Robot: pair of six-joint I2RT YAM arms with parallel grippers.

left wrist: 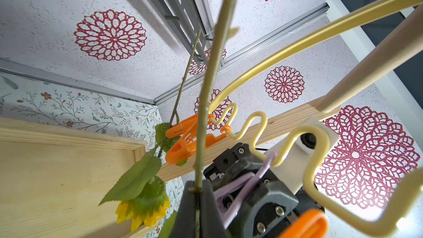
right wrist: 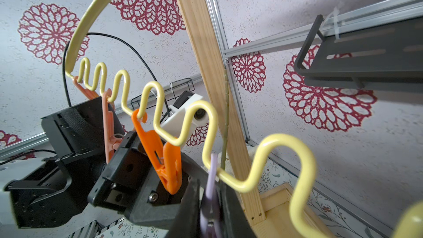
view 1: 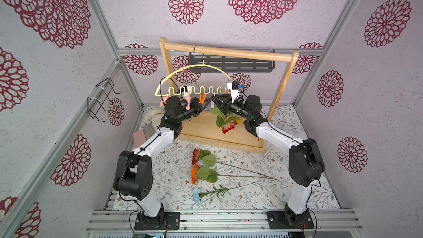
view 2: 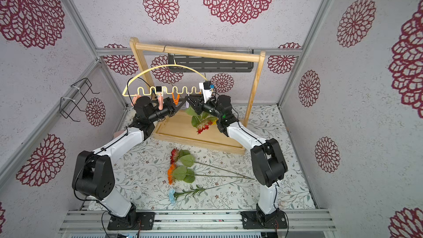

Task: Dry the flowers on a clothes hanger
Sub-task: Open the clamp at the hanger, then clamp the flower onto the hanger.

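Observation:
The pale yellow clothes hanger [view 1: 194, 67] [view 2: 160, 67] [left wrist: 320, 33] [right wrist: 75, 40] hangs by its hook on the wooden rack [view 1: 229, 52]. My left gripper [left wrist: 197, 188] [view 1: 206, 103] is shut on the stem [left wrist: 206, 88] of a red flower [view 1: 227, 129] that hangs head down. Right beside it, my right gripper [right wrist: 210, 193] [view 1: 214, 102] is shut on the lilac clothespin [right wrist: 211, 175] [left wrist: 240, 186] on the wavy bar. A yellow flower [left wrist: 142, 211] hangs from an orange clothespin [left wrist: 183, 138]. Red [view 1: 195, 156], orange [view 1: 194, 174] and light blue [view 1: 196, 194] flowers lie on the table.
Another orange clothespin [right wrist: 164, 161] and pink ones [right wrist: 107, 120] hang on the wavy bar beside the left wrist. A black shelf [view 1: 231, 64] sits on the back wall, a wire basket [view 1: 103, 99] on the left wall. A white plush [view 1: 153, 113] and a block [view 1: 142, 136] lie at the left.

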